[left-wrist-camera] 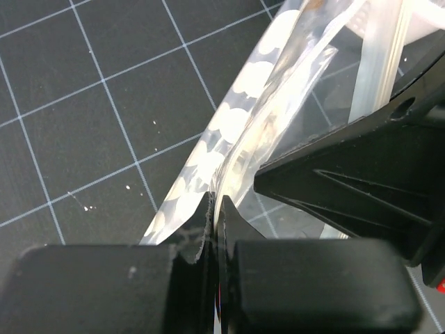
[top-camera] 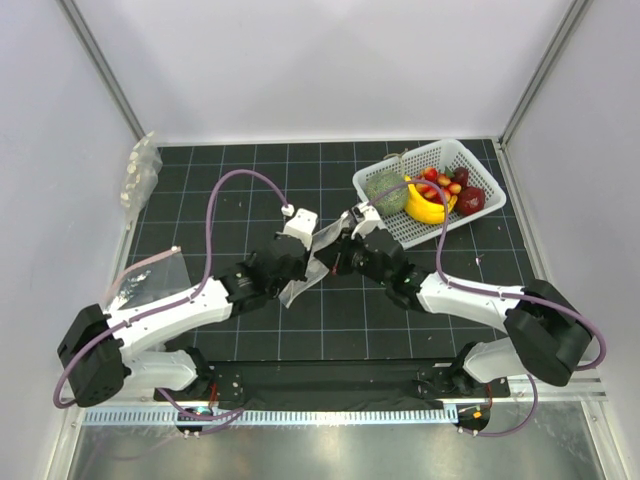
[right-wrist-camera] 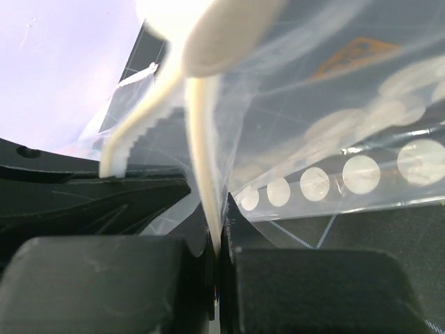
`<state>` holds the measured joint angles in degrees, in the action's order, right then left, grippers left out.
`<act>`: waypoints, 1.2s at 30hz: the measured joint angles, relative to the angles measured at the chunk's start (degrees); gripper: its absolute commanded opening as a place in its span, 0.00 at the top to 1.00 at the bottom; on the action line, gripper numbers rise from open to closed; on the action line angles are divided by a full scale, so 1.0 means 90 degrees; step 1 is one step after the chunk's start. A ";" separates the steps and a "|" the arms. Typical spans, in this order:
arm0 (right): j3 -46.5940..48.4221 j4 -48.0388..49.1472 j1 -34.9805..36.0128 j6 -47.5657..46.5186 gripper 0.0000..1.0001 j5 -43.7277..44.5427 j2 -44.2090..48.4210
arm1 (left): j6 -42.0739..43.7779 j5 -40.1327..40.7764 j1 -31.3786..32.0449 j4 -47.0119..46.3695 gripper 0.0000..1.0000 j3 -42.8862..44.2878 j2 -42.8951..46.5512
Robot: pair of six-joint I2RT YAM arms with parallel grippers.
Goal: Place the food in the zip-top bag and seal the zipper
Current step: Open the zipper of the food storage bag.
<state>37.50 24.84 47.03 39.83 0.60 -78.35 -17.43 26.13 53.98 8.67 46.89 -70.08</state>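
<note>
The zip-top bag (top-camera: pixel 308 262), clear with white dots, hangs between my two grippers above the middle of the mat. My left gripper (top-camera: pixel 297 268) is shut on the bag's edge (left-wrist-camera: pixel 236 125), with the film pinched between the fingertips. My right gripper (top-camera: pixel 336 256) faces it from the right and is shut on the pale zipper (right-wrist-camera: pixel 200 146) strip; the dotted film (right-wrist-camera: pixel 361 174) spreads out to its right. The food (top-camera: pixel 440 183), a cluster of small red fruits, lies in the white basket at the back right, away from both grippers.
The white basket (top-camera: pixel 487 172) also holds a yellow banana (top-camera: pixel 425 208), a round green vegetable (top-camera: pixel 385 190) and a dark red fruit (top-camera: pixel 471 201). A clear bag with white dots lies at the back left corner (top-camera: pixel 140 170) and a plain clear one on the left of the mat (top-camera: pixel 150 275).
</note>
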 measured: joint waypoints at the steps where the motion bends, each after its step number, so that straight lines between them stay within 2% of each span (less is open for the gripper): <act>1: 0.0000 0.0005 -0.0034 0.0012 0.99 -0.0078 -0.0002 | -0.0039 0.0041 0.0000 0.0022 1.00 0.0000 0.0034; 5: 0.0041 0.0087 -0.0107 0.0075 0.99 -0.0391 -0.0189 | -0.0109 0.0452 0.0019 0.0325 1.00 0.0017 0.0233; 12: 0.0352 -0.0432 -0.0114 0.0068 0.99 -0.0330 -0.0663 | -0.0163 0.2028 0.0367 0.1311 1.00 0.0372 0.0486; 13: 0.0476 -0.0554 -0.0114 0.0063 0.99 -0.0243 -0.0750 | -0.0158 0.2188 0.0398 0.1396 0.98 0.0379 0.0544; 15: 0.0709 -0.0765 -0.0129 0.0044 0.99 -0.0107 -0.0940 | -0.0148 0.2385 0.0415 0.1530 0.85 0.0379 0.0663; 16: 0.0804 -0.0828 -0.0146 0.0036 0.99 -0.0061 -0.1047 | -0.0138 0.2458 0.0415 0.1574 0.83 0.0374 0.0755; 18: 0.0916 -0.0918 -0.0180 0.0007 0.99 -0.0027 -0.1222 | -0.0170 0.2506 0.0413 0.1562 0.83 0.0338 0.0964; 20: 0.0954 -0.1035 -0.0211 -0.0034 0.99 -0.0029 -0.1338 | -0.0121 0.2438 0.0413 0.1360 0.92 0.0095 0.1394; 23: 0.0957 -0.1183 -0.0238 -0.0087 0.99 -0.0032 -0.1384 | -0.0027 0.2346 0.0413 0.1054 0.97 -0.0420 0.2205; 25: 0.0959 -0.1197 -0.0238 -0.0148 0.99 -0.0032 -0.1384 | -0.0015 0.2290 0.0413 0.0891 0.98 -0.0600 0.2528; 27: 0.0959 -0.1197 -0.0238 -0.0243 0.99 -0.0032 -0.1384 | -0.0007 0.2208 0.0406 0.0741 0.94 -0.0646 0.2618; 28: 0.0959 -0.1195 -0.0238 -0.0272 0.99 -0.0036 -0.1384 | -0.0007 0.2130 0.0406 0.0682 0.91 -0.0646 0.2613; 30: 0.0959 -0.1192 -0.0238 -0.0323 0.99 -0.0112 -0.1384 | 0.0063 0.1885 0.0406 0.0566 0.60 -0.0644 0.2448; 31: 0.0959 -0.1195 -0.0238 -0.0345 0.99 -0.0141 -0.1384 | 0.0100 0.1693 0.0406 0.0529 0.48 -0.0641 0.2312; 32: 0.0959 -0.1190 -0.0238 -0.0367 0.99 -0.0177 -0.1384 | 0.0109 0.1545 0.0406 0.0508 0.40 -0.0631 0.2186; 34: 0.0959 -0.1190 -0.0238 -0.0398 0.99 -0.0231 -0.1384 | 0.0165 0.1134 0.0406 0.0461 0.36 -0.0622 0.1865; 36: 0.0959 -0.1188 -0.0238 -0.0420 0.99 -0.0277 -0.1384 | 0.0219 0.0784 0.0406 0.0403 0.23 -0.0619 0.1610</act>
<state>46.13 14.15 44.88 36.05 -1.89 -90.80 -15.46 33.19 57.63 12.29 41.32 -55.59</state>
